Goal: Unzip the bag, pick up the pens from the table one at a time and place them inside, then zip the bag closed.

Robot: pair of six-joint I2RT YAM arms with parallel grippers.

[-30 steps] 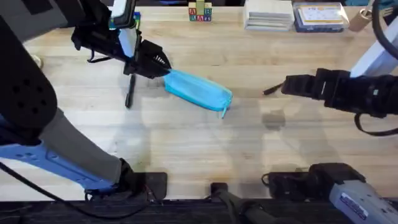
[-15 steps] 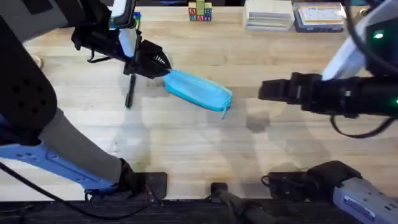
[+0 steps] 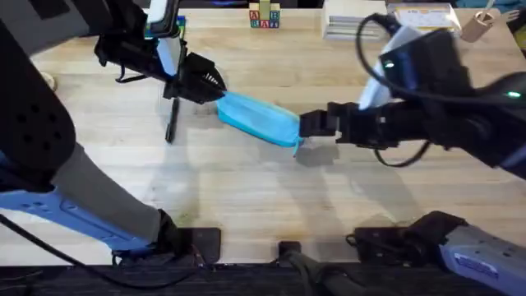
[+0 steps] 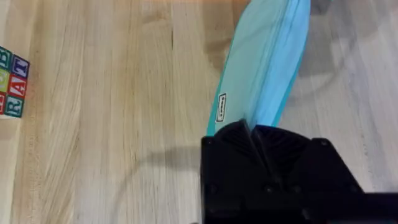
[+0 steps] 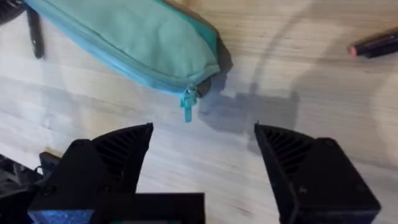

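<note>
Left end effector [image 3: 215, 89] pinches the 10 o'clock end of the soft, limp turquoise fabric pouch [image 3: 259, 119] on the light wood desk [image 3: 246, 189]; right end effector [image 5: 202, 158] gapes wide over its small dangling zipper tab [image 5: 188, 106], the sensible hold.

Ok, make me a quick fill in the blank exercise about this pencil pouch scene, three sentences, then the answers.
1. The left end effector is shut on one end of the turquoise ____.
2. The right end effector hovers with its fingers ____ by the zipper pull.
3. A black pen lies on the ____ beside the pencil pouch.

Missing words: pencil pouch; open; table
</note>
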